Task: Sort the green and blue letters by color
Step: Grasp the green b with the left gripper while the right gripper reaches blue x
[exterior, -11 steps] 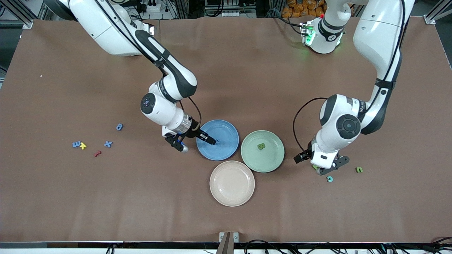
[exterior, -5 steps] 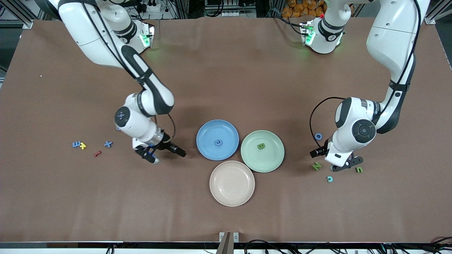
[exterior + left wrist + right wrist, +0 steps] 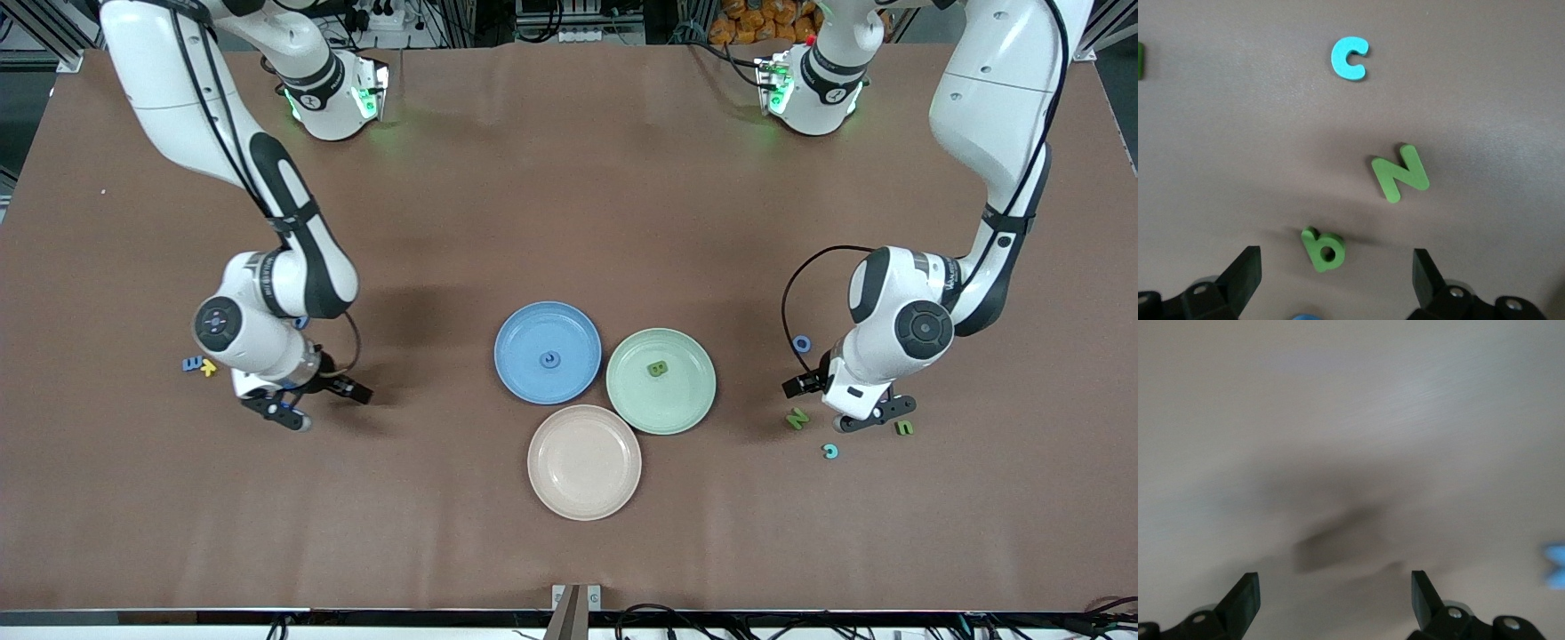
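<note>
Nearest the camera, the pink plate [image 3: 584, 461] is sitting bare. Toward the left arm's end, a cyan c [image 3: 830, 451] is lying just nearer than the n-like green letter [image 3: 904, 428] and the green N [image 3: 797, 417]; its shade is matching neither plate well.

The left gripper [image 3: 1335, 261] is hovering low over this group, fingers spread wide and holding nothing. The left wrist view is showing a green b [image 3: 1323, 249] lying flat between the fingers, with the N beside it but apart. This arm is probably lining up to pick the b. Doing it well is calling for a straight descent with the b kept centred, fingertips going right down to the table [image 3: 569, 178] since the letter is so thin, and the fingers closing across its body without nudging the N.

The right gripper [image 3: 1335, 583] is hanging over bare table near the right arm's end, also wide open and empty. A blue m [image 3: 190, 364] is touching a yellow letter [image 3: 209, 366] just beside that arm, so a pick there is needing a grip that leaves the yellow one alone.

Farther, at mid-table, the green plate [image 3: 689, 404] is carrying one green letter [image 3: 658, 368] and the blue plate [image 3: 524, 333] one blue letter [image 3: 551, 359]. A blue o [image 3: 802, 343] is waiting farther again, by the left arm.
</note>
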